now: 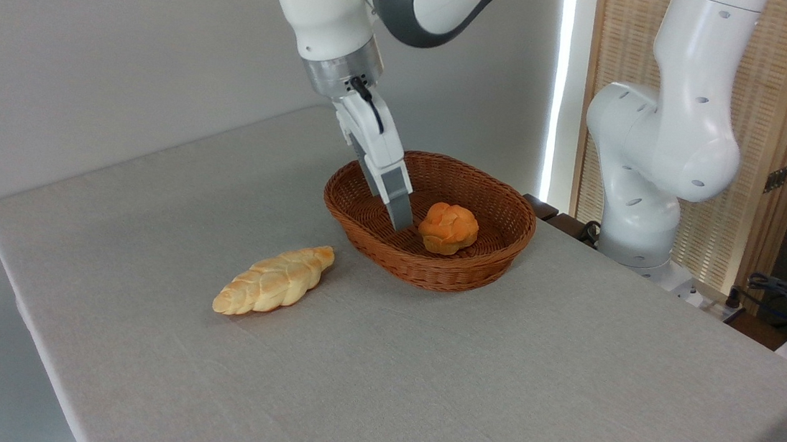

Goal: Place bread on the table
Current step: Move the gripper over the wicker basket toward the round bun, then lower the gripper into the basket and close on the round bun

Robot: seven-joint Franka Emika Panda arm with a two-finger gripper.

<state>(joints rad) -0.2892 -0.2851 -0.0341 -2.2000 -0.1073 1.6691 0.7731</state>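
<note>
Grey cloth fills the whole lower half of the frame, the bare near end of the desk [463, 394] with nothing on it. Further back, left of centre, a pale braided loaf [274, 280] lies on the cloth, well apart from the arm. Just right of it, at the middle of the frame, sits a brown wicker basket [432, 264], and inside that, toward its right side, rests the small orange-brown bread [448, 228] with its cracked top up.

Reaching down from the upper middle, the white arm tilts its claw [399, 218] into the basket. The tips hang just left of the bread, near it but, as far as I can see, not touching. From this side the fingers line up behind one another, so I cannot tell whether the claw is parted or closed; it holds nothing.

To do this step well, I judge the claw needs to shift a little right so the bread sits squarely between the fingers, then drop low enough to catch its widest part rather than the lumpy crown. The basket wall is close, so a slow descent would help avoid snagging the weave. A gentle squeeze seems wise, since the bread looks soft.
</note>
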